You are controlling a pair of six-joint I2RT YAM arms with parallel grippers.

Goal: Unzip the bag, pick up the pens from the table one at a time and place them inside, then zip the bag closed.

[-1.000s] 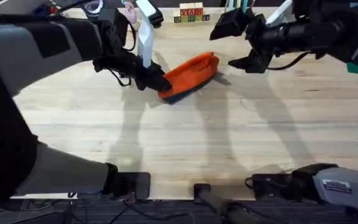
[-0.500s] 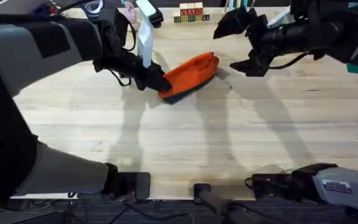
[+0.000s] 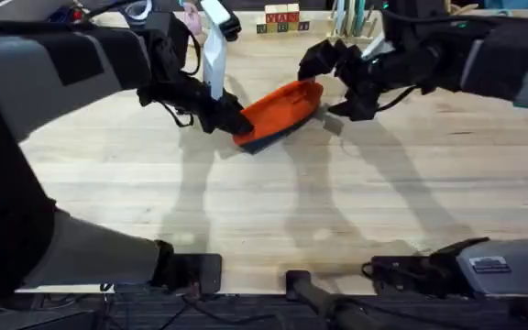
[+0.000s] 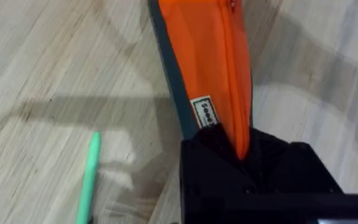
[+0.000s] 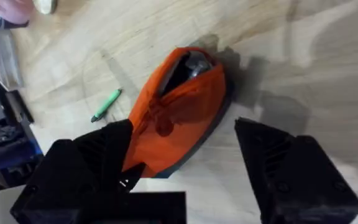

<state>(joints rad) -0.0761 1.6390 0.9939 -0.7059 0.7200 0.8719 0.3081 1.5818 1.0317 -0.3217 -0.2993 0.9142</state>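
The orange bag (image 3: 280, 108) with its navy underside lies slanted on the wooden table (image 3: 246, 202). My left gripper (image 3: 236, 125) is shut on its near-left end; the left wrist view shows the bag (image 4: 210, 68) pinched between the black fingers (image 4: 272, 168), zipper running along the top. My right gripper (image 3: 334, 84) hangs open over the far-right end, one finger on either side. From the right wrist the bag (image 5: 179, 118) gapes a little at that end. A green pen (image 4: 87, 182) lies on the wood beside the bag, also seen as the pen (image 5: 106, 104).
Coloured letter blocks (image 3: 280, 20) and a cup of upright tools (image 3: 351, 16) stand at the far edge. A white strip (image 3: 214, 50) rises behind the left gripper. Bare wood stretches across the front of the table.
My right gripper has swung left and down from the far right until its open fingers sit at the bag's right end. The left gripper and bag have stayed put.
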